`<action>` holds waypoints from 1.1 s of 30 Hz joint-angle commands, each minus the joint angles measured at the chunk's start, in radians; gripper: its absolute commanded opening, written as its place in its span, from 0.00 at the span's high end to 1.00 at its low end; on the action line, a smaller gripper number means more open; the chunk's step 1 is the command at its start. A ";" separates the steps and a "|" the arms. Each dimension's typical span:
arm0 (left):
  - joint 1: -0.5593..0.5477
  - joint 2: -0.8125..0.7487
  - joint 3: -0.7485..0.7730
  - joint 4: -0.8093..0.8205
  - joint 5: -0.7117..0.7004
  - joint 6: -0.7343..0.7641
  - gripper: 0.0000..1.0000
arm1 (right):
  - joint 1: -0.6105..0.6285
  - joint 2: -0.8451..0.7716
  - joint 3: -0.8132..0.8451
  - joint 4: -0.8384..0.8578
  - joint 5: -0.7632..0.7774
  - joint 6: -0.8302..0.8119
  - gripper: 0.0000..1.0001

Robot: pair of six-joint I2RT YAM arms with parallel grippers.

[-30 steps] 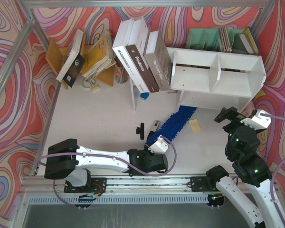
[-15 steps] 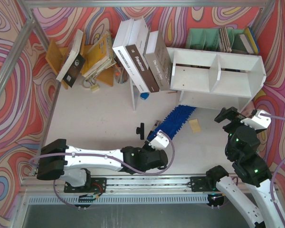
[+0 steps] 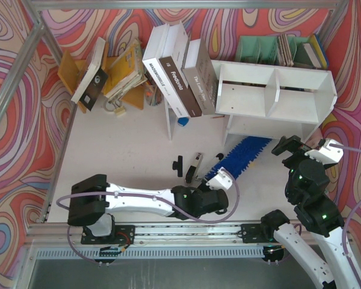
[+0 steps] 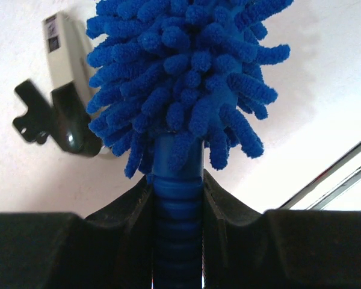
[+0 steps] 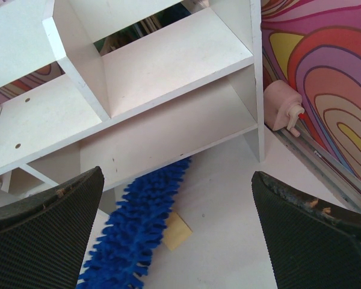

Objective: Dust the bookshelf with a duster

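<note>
One sweep under way: left end effector (image 4: 177, 198), clamping the duster (image 3: 245, 156), has swung it rightward beneath the bookshelf (image 3: 277, 66); right end effector (image 3: 287, 146) gapes wide.

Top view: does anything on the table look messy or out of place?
Yes. The big books lean hard against a thin white board rather than standing upright, and a jumbled book pile slumps at the back left. A small black-and-silver tool lies loose near the duster.
</note>
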 commanded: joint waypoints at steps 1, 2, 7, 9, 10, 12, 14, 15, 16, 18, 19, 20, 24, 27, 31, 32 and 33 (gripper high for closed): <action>-0.025 0.062 0.092 0.118 0.010 0.079 1.00 | 0.000 -0.003 -0.009 0.030 0.010 -0.007 0.01; -0.027 0.076 0.106 0.123 0.022 0.091 1.00 | 0.000 -0.003 -0.009 0.031 0.009 -0.005 0.01; -0.030 0.120 0.134 0.159 0.084 0.114 1.00 | -0.001 -0.003 -0.009 0.028 0.010 -0.006 0.01; -0.031 0.127 0.134 0.168 0.100 0.122 1.00 | -0.001 -0.004 -0.008 0.028 0.010 -0.006 0.01; -0.031 0.129 0.133 0.169 0.103 0.124 1.00 | 0.000 -0.004 -0.008 0.029 0.012 -0.006 0.01; -0.031 0.132 0.131 0.170 0.119 0.127 1.00 | 0.000 -0.002 -0.008 0.031 0.010 -0.006 0.01; -0.031 0.143 0.133 0.155 0.129 0.125 1.00 | -0.001 -0.001 -0.009 0.031 0.011 -0.006 0.01; -0.029 0.149 0.136 0.141 0.137 0.123 1.00 | 0.000 -0.001 -0.009 0.031 0.011 -0.006 0.01; -0.028 0.155 0.138 0.132 0.145 0.119 1.00 | -0.001 -0.001 -0.009 0.030 0.010 -0.006 0.01; -0.026 0.167 0.137 0.123 0.182 0.112 1.00 | -0.001 -0.003 -0.009 0.030 0.009 -0.006 0.01; -0.026 0.176 0.141 0.113 0.195 0.105 1.00 | 0.000 -0.001 -0.008 0.031 0.009 -0.006 0.01; -0.026 0.190 0.150 0.098 0.198 0.095 1.00 | -0.001 0.000 -0.009 0.031 0.009 -0.007 0.01; -0.020 0.230 0.174 0.057 0.225 0.070 1.00 | -0.002 -0.002 -0.009 0.031 0.010 -0.006 0.01; -0.016 0.235 0.179 0.026 0.220 0.061 1.00 | -0.002 -0.003 -0.009 0.031 0.010 -0.006 0.01; -0.016 0.194 0.160 0.042 0.172 0.072 1.00 | -0.001 0.000 -0.009 0.033 0.010 -0.006 0.01; -0.015 0.181 0.154 0.042 0.157 0.078 1.00 | -0.001 0.000 -0.009 0.032 0.010 -0.006 0.01; -0.016 0.167 0.151 0.058 0.140 0.085 1.00 | -0.001 0.002 -0.008 0.033 0.009 -0.006 0.01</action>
